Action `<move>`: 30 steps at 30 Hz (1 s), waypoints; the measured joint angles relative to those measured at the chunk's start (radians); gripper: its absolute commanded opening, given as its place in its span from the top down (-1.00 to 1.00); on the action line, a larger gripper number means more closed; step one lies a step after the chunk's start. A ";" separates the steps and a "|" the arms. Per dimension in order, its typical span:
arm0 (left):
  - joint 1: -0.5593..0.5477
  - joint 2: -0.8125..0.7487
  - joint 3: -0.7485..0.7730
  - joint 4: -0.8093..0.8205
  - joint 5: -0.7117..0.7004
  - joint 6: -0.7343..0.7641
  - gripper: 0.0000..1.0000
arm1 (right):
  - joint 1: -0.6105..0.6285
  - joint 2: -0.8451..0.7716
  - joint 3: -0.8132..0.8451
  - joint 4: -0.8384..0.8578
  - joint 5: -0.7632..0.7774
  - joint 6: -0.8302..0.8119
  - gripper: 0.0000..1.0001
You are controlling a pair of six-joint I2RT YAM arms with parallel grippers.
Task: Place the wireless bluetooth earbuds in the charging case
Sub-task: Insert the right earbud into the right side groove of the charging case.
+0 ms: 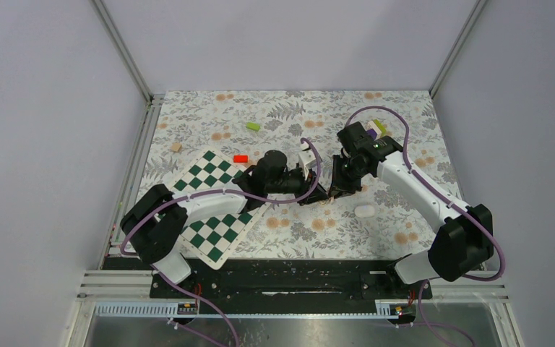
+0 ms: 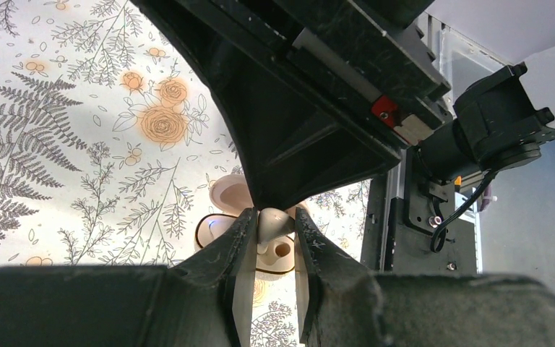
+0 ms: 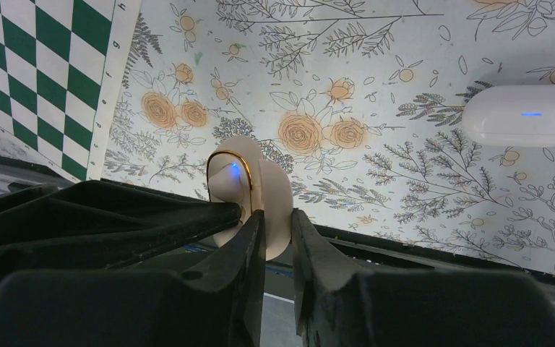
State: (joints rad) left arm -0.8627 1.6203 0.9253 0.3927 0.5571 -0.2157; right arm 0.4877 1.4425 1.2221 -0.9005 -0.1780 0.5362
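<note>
**Seating an earbud in the held case.** My right gripper [image 3: 276, 215] is clenched on one edge of the open charging case [image 3: 227, 181], near the middle of the floral mat [image 3: 376, 58]. The case hangs well above the mat. My left gripper [image 2: 274, 215] is closed on a cream earbud [image 2: 271, 224], pinched between both fingers directly over the tan interior of the case. The two sets of fingers nearly touch.

In my judgement the step in hand is the insertion itself. To do it well:
- I hold the right grip rigid, so the case cannot tip.
- I turn the earbud until it lines up with its well, then lower it slowly and straight.
- I let go only once it sits flush.

The crowding is the main risk, since a sideways nudge could knock the case out of my right fingers.

A white oval object [image 3: 527, 116] with a blue light lies well apart on the mat. I cannot tell what it is.
</note>
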 measured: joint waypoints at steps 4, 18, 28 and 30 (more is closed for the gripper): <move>-0.002 -0.002 0.000 -0.005 0.000 0.018 1.00 | 0.002 0.000 0.000 0.000 0.000 0.000 1.00; -0.002 -0.001 0.046 -0.105 0.006 0.029 0.79 | 0.003 0.001 0.002 0.000 -0.006 0.000 1.00; -0.005 -0.002 0.074 -0.165 0.002 0.056 0.61 | 0.003 0.002 0.002 0.000 -0.014 0.000 1.00; -0.006 -0.003 0.075 -0.170 0.000 0.059 0.61 | 0.003 0.003 0.002 0.000 -0.015 0.000 1.00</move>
State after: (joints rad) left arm -0.8688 1.6169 1.0000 0.2226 0.5568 -0.1566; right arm 0.4911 1.4452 1.2240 -0.9001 -0.1932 0.5358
